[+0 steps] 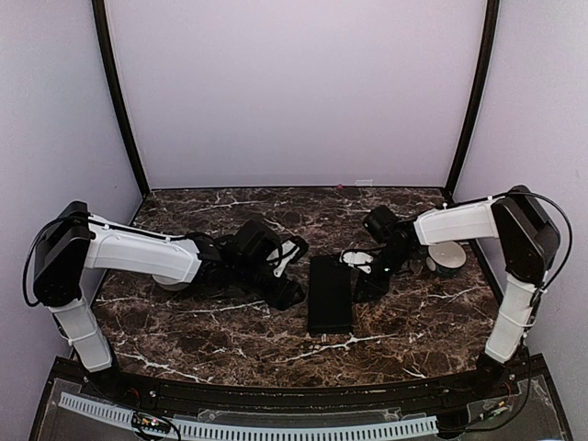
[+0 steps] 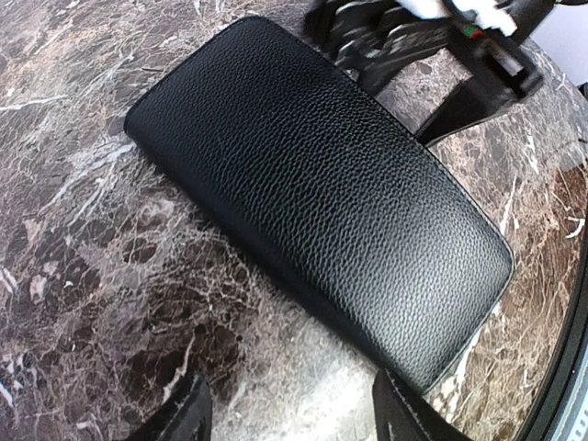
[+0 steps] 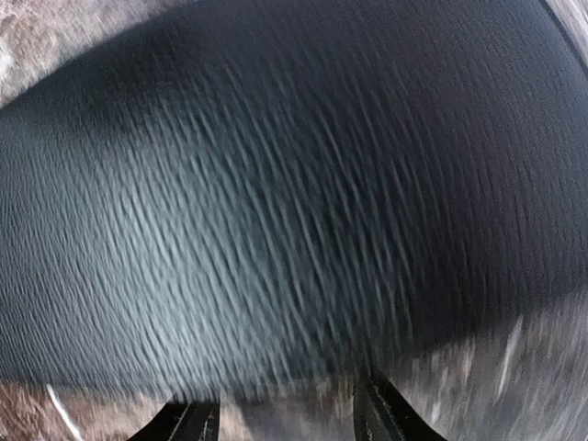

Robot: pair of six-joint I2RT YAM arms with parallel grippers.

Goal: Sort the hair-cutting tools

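The left end effector point(image 2: 292, 415) hangs released and empty beside the black case point(image 2: 312, 193), which lies in the middle of the tabletop point(image 1: 211, 340). The right end effector point(image 3: 280, 418), likewise released, sits at the case's other long side. The hair-cutting tools cannot be made out.

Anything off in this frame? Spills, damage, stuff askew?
Nothing stands out. The black case lies flat on the marble table, seemingly closed, with no spill or damage visible. The right wrist view is motion-blurred, so fine detail there is unclear.

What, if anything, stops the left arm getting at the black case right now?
Probably nothing, so yes: the left gripper hangs open just short of the black case, with only bare table between.
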